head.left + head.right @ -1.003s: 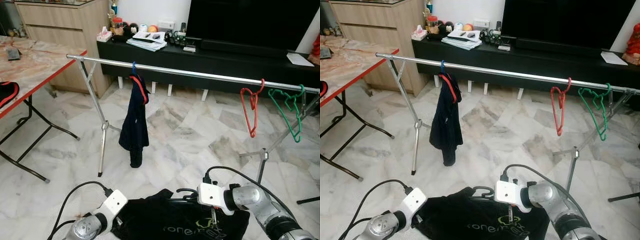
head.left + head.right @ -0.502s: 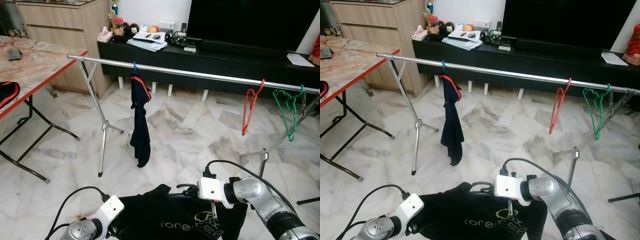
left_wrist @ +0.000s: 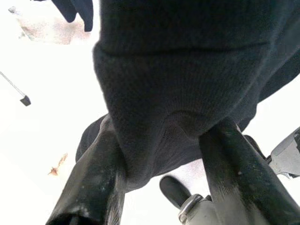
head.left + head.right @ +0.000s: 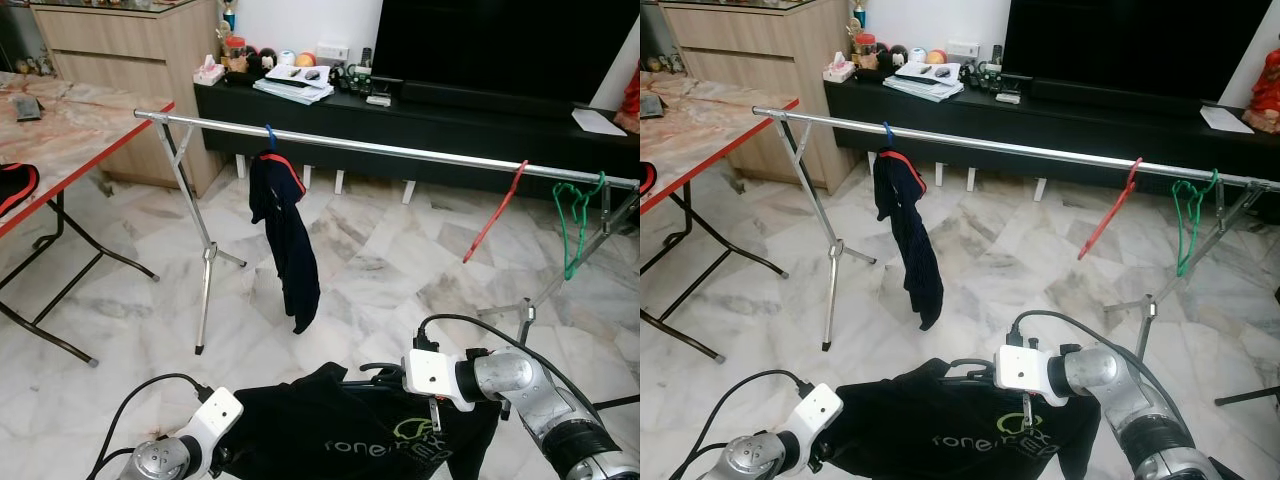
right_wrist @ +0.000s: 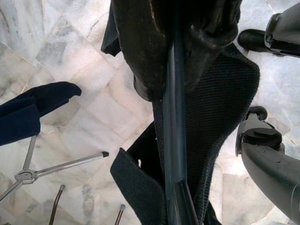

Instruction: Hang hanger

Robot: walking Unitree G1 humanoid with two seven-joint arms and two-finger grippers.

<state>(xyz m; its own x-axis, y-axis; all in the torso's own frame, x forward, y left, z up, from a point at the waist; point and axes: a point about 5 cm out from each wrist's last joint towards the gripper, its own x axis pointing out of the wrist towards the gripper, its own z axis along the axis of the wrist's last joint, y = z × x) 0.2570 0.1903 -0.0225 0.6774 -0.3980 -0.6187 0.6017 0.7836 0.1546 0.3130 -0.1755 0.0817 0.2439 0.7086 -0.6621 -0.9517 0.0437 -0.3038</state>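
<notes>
A black T-shirt [image 4: 350, 435] with pale lettering hangs spread between my two grippers, low in front of me. My left gripper [image 3: 164, 126] is open, with the shirt's fabric between its fingers. My right gripper [image 5: 171, 89] is shut on the dark bar of a black hanger inside the shirt. The hanger's hook [image 4: 380, 371] sticks out beside the right wrist. Ahead runs a silver clothes rail [image 4: 400, 150]. On it hang a navy garment [image 4: 288, 240], a red hanger [image 4: 495, 212] and a green hanger [image 4: 578, 215].
A red-edged table [image 4: 60, 140] stands at the left on black legs. A black TV console [image 4: 420, 110] and a wooden cabinet [image 4: 130, 50] lie behind the rail. The rail's stand legs [image 4: 205, 265] reach the marble floor at both ends.
The navy garment has swung to the right on the rail, and the red and green hangers have swung and turned edge-on. The held shirt has stayed about where it was.
</notes>
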